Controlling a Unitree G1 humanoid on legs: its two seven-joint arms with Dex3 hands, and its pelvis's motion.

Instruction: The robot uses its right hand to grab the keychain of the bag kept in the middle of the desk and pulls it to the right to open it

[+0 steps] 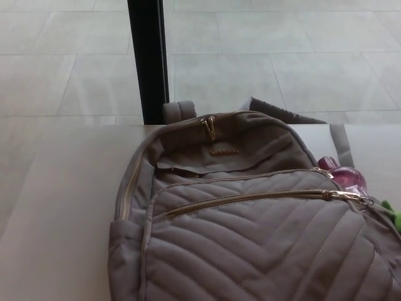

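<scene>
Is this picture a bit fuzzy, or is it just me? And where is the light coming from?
Head view: soft all over, the backpack stitching and gold zipper pull slightly smeared; light is even and diffuse, brighter on the floor tiles behind, with no hard shadows or glare; the pink object at the bag's right is too blurred to identify.

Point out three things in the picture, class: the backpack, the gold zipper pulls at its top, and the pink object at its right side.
backpack (250,244): head view, on the quilted front panel.
zipper pulls (208,127): head view, on the hanging gold tabs.
pink object (348,177): head view, on its rounded translucent top.
</scene>
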